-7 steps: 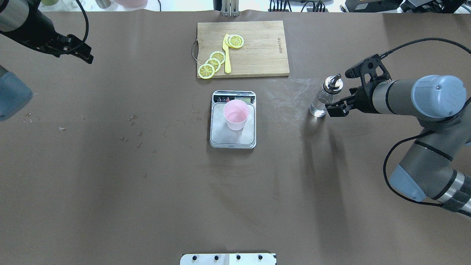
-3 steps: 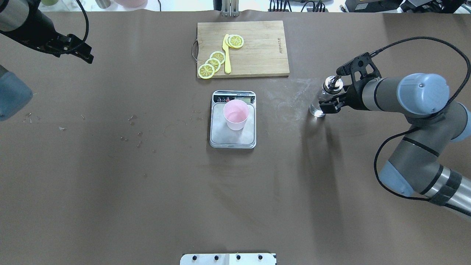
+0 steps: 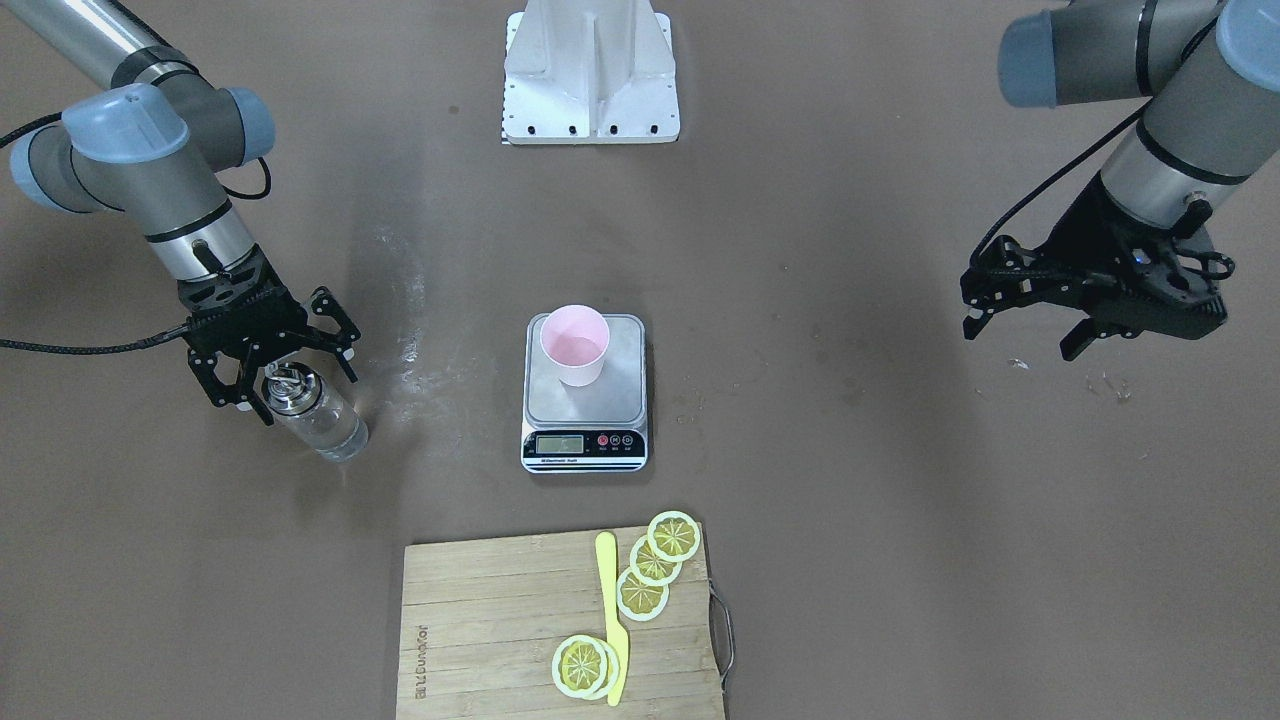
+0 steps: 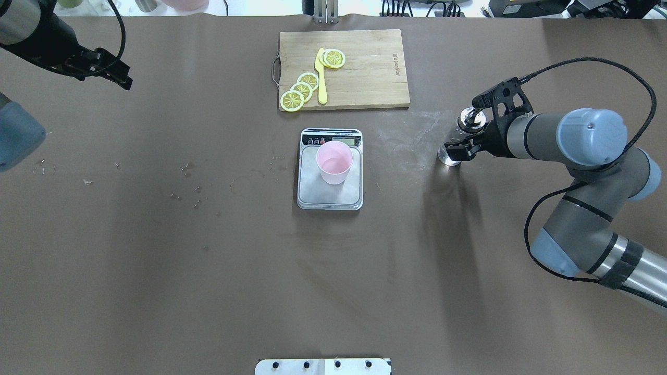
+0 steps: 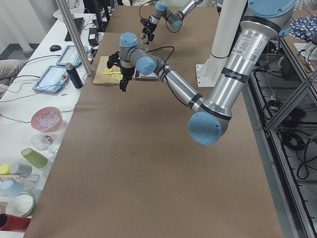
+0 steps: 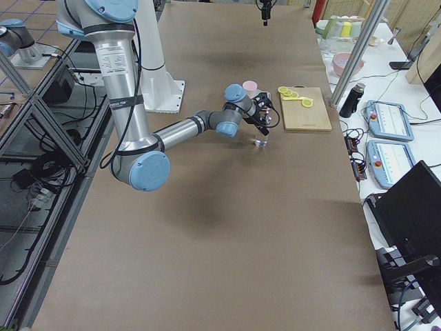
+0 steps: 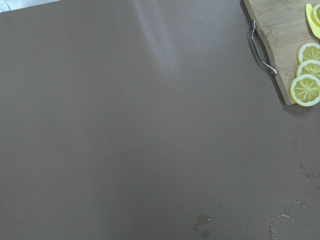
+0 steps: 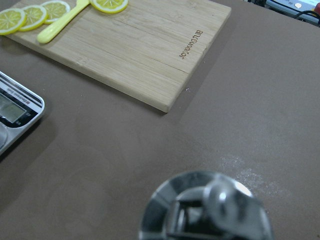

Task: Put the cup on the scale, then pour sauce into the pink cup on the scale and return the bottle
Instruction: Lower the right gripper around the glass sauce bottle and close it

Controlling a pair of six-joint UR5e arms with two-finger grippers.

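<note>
The pink cup (image 4: 334,161) stands upright on the steel platform of the scale (image 4: 312,194) at mid-table. Right of it the clear glass bottle (image 4: 471,119) with its silver spout cap stands on the table, clear sauce (image 3: 335,430) showing low in it. My right gripper (image 3: 280,375) is open, its fingers straddling the bottle's upper part. From above, the right wrist view shows the bottle cap (image 8: 207,210) close up. High over the table's far left corner, my left gripper (image 3: 968,305) hangs open with nothing in it.
A wooden cutting board (image 4: 365,67) beyond the scale carries lemon slices (image 4: 302,89) and a yellow knife (image 4: 321,78). White smears (image 4: 417,135) mark the cloth between scale and bottle. Small droplets (image 4: 187,182) lie left of the scale.
My right gripper has moved left toward the bottle until its fingers stand on both sides of it. Cup, scale and left arm have stayed put.
</note>
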